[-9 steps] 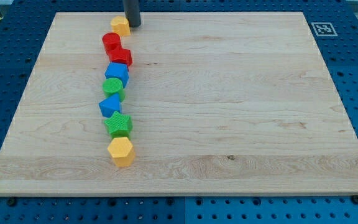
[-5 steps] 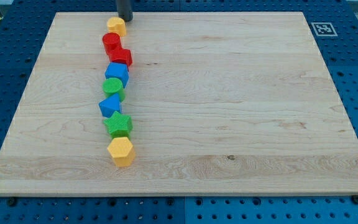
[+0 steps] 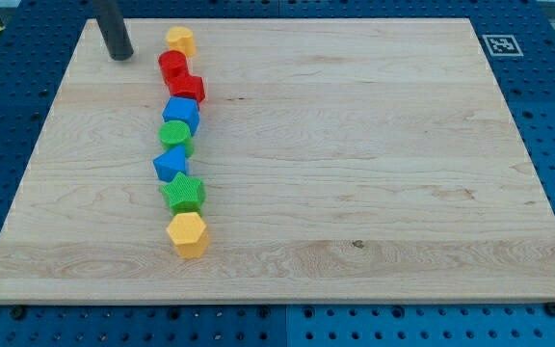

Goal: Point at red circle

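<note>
The red circle (image 3: 172, 66) lies near the view's top left, second from the top in a column of blocks. A small yellow block (image 3: 180, 40) sits just above it and a red block (image 3: 188, 89) touches it below. My tip (image 3: 120, 56) rests on the board to the view's left of the red circle, about a block and a half away and slightly higher in the view. It touches no block.
Below the red blocks the column continues with a blue block (image 3: 181, 113), a green circle (image 3: 175, 136), a blue block (image 3: 171, 163), a green star (image 3: 183, 193) and a yellow hexagon (image 3: 188, 232). A marker tag (image 3: 499, 44) sits at the board's top right corner.
My tip has moved from the view's top, beside the small yellow block, leftward and down to the left of the column. The small yellow block has shifted slightly left; the other blocks have not moved.
</note>
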